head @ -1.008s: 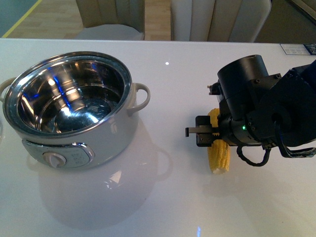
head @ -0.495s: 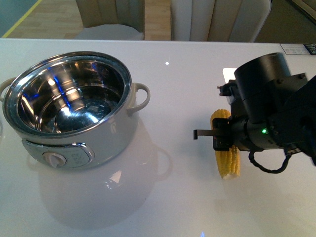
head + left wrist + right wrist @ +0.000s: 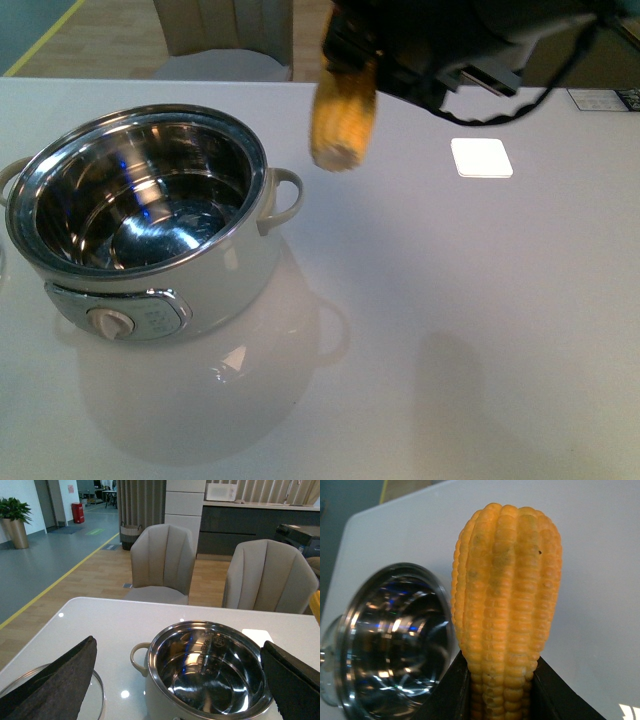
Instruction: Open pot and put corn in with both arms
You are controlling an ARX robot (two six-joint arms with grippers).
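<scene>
Corn [image 3: 343,120] newly aloft (near pot [image 3: 232,282] rim)

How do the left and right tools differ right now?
The left tool is open and empty; the right tool is shut on the corn. The left tool is outside the front view; the right tool shows there, holding the corn up beside the pot. Both wrist views show the pot.

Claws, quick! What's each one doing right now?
Left claw: open, holding nothing.
Right claw: closed on the long yellow-orange corn cob.
</scene>
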